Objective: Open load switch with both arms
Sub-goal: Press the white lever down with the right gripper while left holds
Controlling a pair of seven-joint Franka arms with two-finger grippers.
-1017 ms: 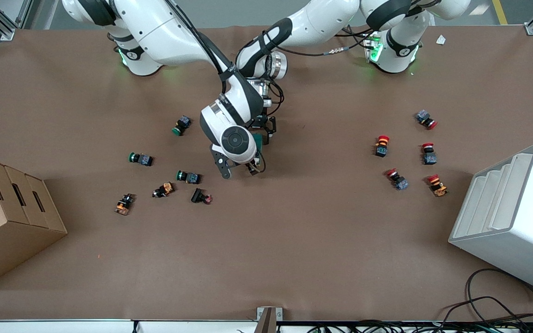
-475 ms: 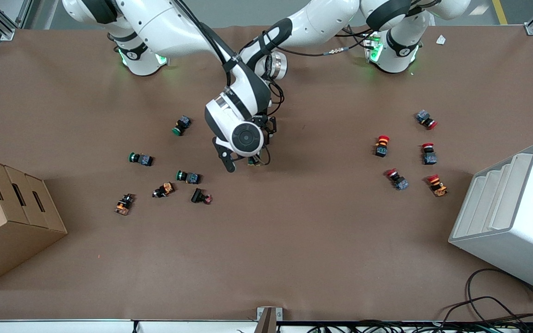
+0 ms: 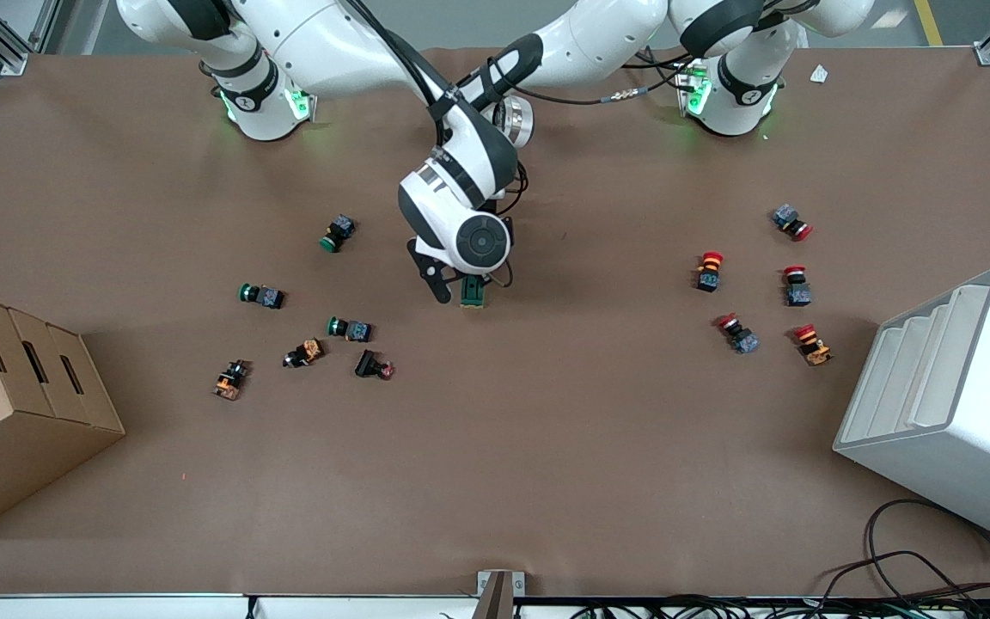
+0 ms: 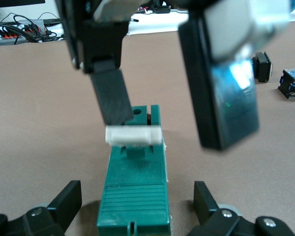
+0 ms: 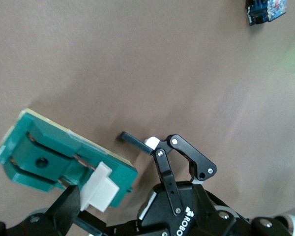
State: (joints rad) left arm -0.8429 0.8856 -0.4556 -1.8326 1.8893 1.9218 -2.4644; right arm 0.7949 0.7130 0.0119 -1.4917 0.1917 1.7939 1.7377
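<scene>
Load switch (image 4: 133,189) lies on the bench (image 3: 546,447). Left gripper (image 4: 132,216) jaws spread around its body; right gripper (image 4: 169,93) jaws spread over the white lever (image 4: 133,134). Clamp body first, then pull lever squarely.

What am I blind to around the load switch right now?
- Left wrist view: the left gripper is cut off by the bottom edge. One finger of the right gripper is a blur, and it is unclear whether the other presses the white lever.
- Front view: the right arm's wrist hides the left gripper and most of the load switch.
- Right wrist view: the edge crops its own fingers.
</scene>
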